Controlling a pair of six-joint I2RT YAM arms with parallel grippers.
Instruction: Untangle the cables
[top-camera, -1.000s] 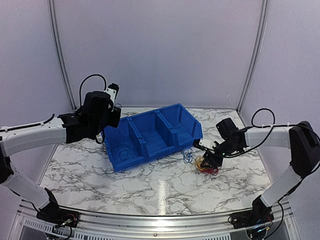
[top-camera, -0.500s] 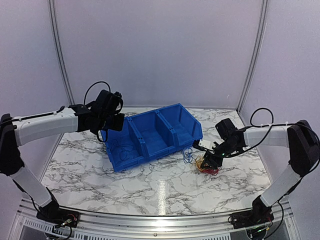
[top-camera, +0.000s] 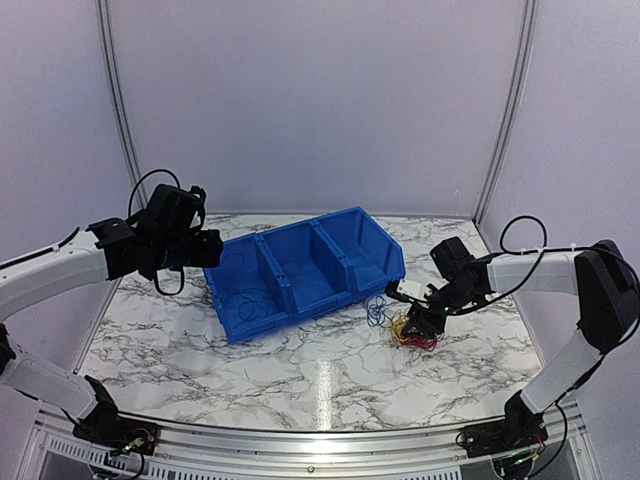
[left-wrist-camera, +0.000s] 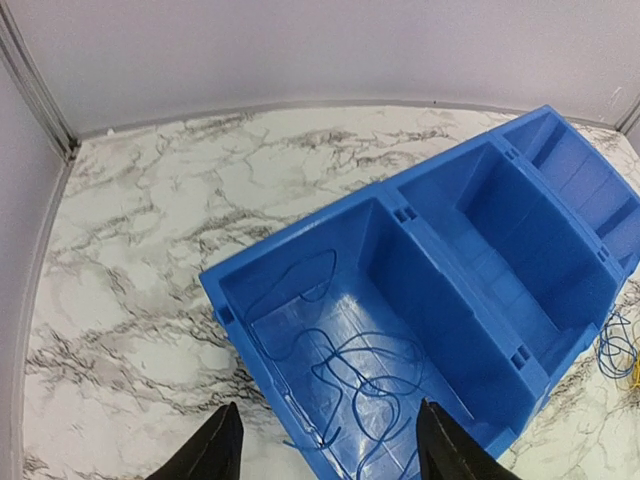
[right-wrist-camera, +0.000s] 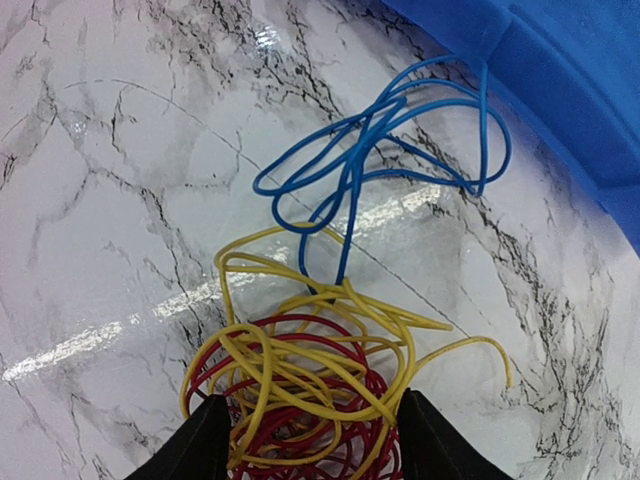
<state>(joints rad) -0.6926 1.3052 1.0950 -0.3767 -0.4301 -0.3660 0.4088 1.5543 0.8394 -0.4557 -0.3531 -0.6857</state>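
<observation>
**Knot could easily get worse here**

Right hand, spread open, straddles the red-and-yellow tangle just beside the blue bin, with a blue cable threaded into it. Close on the lot and the knot probably tightens. Left hand hangs open and empty above the bin's end.

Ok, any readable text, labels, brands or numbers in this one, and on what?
None readable.
On the blue three-compartment bin, marble tabletop and cables: no word, number or sign in any view.
The white patch near the right hand: too small to tell if it carries text.
</observation>
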